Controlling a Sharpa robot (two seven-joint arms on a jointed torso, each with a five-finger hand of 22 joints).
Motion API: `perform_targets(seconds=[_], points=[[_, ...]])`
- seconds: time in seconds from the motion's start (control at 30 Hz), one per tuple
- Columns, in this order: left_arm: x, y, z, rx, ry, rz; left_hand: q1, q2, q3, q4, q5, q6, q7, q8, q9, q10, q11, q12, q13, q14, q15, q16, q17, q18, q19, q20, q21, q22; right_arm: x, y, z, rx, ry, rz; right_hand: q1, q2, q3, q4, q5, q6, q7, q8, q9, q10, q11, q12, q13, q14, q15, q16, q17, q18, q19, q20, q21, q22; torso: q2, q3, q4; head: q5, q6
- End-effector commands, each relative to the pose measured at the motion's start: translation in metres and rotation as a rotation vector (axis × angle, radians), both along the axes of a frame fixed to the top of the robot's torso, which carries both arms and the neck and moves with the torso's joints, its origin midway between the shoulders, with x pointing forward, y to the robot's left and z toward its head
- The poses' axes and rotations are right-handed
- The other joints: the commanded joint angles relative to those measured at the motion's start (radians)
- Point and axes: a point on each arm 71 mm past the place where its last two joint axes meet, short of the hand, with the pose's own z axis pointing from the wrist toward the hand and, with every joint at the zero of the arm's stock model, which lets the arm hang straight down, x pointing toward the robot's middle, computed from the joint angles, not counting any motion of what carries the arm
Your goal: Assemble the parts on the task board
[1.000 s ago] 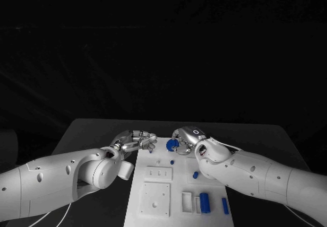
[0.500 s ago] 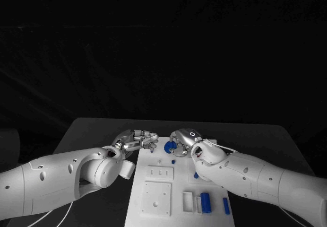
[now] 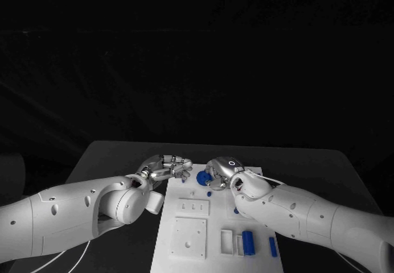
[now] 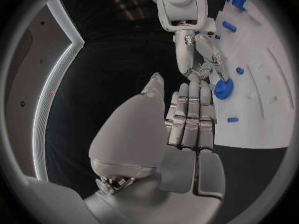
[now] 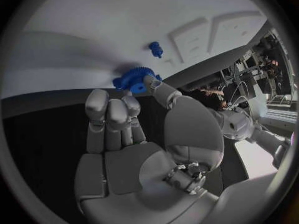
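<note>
From the head view, both hands meet at the far end of the task board, which lies on the dark desk. The right hand holds a blue gear at its fingertips, just above the board's far edge. Compared with a second ago, the gear and the right hand have drifted towards the left hand, while the left hand has stayed still, so the gap between them is nearly gone. On the nearer part of the board lie a small blue peg, a blue cylinder and a slimmer blue pin, apart from the hands.

In the left wrist view, the left hand has its fingers laid straight and close together, holding nothing; their tips reach towards the gear, which the right hand's fingers pinch from the other side. Whether the left fingertips touch the gear I cannot tell.

In the right wrist view, the right hand grips the gear between thumb and fingertips, over the white board, with a small blue peg just beyond it.

The closing gap suggests a handover or a two-handed steadying of the gear before it is seated; it is not yet placed.
</note>
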Motion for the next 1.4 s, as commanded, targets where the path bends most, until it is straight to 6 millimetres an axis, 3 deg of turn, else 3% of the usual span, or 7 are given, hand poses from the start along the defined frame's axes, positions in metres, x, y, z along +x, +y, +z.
perform_targets(seconds=[0.03,0.3,0.77,0.93,1.4], points=[[-0.0002,-0.0028,0.0014,-0.006,-0.009,-0.017,0.003,0.004,-0.006,0.0,0.004,0.002,0.001,-0.005,0.001,-0.003,-0.001,-0.006,0.001,0.005,0.002,-0.004,0.001,0.017,-0.005,-0.001,-0.003,-0.002,0.0001,0.0012,-0.0029,-0.018,0.016,0.004,0.009,0.002,0.001,0.003,0.005,0.014,0.012,-0.005,0.001,-0.001,0.0,-0.003,-0.002,0.0,-0.005,-0.004,0.001,0.063,0.0,-0.008,0.006,0.014,0.0,0.0003,-0.0016,0.002,-0.001],[0.0001,-0.0037,0.0012,-0.006,-0.006,-0.02,0.003,0.004,-0.006,0.0,0.004,0.002,0.001,-0.005,0.002,-0.003,-0.001,-0.006,0.002,0.005,0.002,-0.005,0.002,0.017,-0.005,-0.001,-0.003,-0.002,0.0006,0.0015,-0.0029,-0.005,0.017,-0.003,0.006,0.0,-0.001,0.004,0.006,0.001,0.016,-0.013,-0.002,-0.015,0.003,-0.019,-0.012,-0.001,-0.002,-0.007,0.001,0.063,-0.003,-0.008,0.005,0.013,-0.001,0.0018,-0.0022,0.002,-0.001],[0.0002,-0.0044,0.0009,-0.005,-0.001,-0.023,0.0,0.003,-0.007,0.0,0.003,0.001,0.003,-0.007,0.002,-0.005,0.001,-0.008,0.002,0.005,0.003,-0.005,0.002,0.017,-0.006,-0.001,-0.003,-0.002,-0.0007,0.0053,-0.0018,0.027,0.013,-0.002,0.004,-0.021,-0.005,0.015,-0.008,-0.073,0.039,-0.057,-0.022,-0.026,0.025,-0.021,-0.02,0.001,0.018,-0.015,0.005,0.063,-0.004,-0.009,0.001,0.011,0.0,0.0024,-0.0029,0.002,-0.002],[0.0003,-0.0044,0.0008,-0.005,-0.001,-0.024,0.0,0.003,-0.007,0.0,0.003,0.0,0.003,-0.008,0.002,-0.005,0.002,-0.009,0.002,0.005,0.003,-0.006,0.002,0.017,-0.006,-0.001,-0.003,-0.002,-0.0002,0.004,-0.0014,0.034,0.008,-0.005,0.003,-0.024,-0.006,0.018,-0.013,-0.08,0.04,-0.061,-0.024,-0.028,0.027,-0.02,-0.021,0.001,0.02,-0.016,0.006,0.063,-0.004,-0.009,0.0,0.011,-0.001,0.002,-0.0023,-0.006,-0.001],[0.0004,-0.0038,0.0008,-0.005,-0.001,-0.023,-0.001,0.003,-0.007,0.0,0.003,0.0,0.003,-0.009,0.003,-0.006,0.002,-0.01,0.002,0.005,0.003,-0.006,0.003,0.017,-0.006,-0.001,-0.003,-0.002,-0.0014,0.0066,-0.007,0.032,0.098,0.013,-0.003,-0.022,-0.017,0.023,-0.006,-0.09,0.035,-0.065,-0.026,-0.031,0.022,-0.018,-0.022,0.001,0.016,-0.018,0.008,0.063,-0.005,-0.009,0.0,0.012,0.0,0.0029,-0.0034,-0.002,-0.001]])
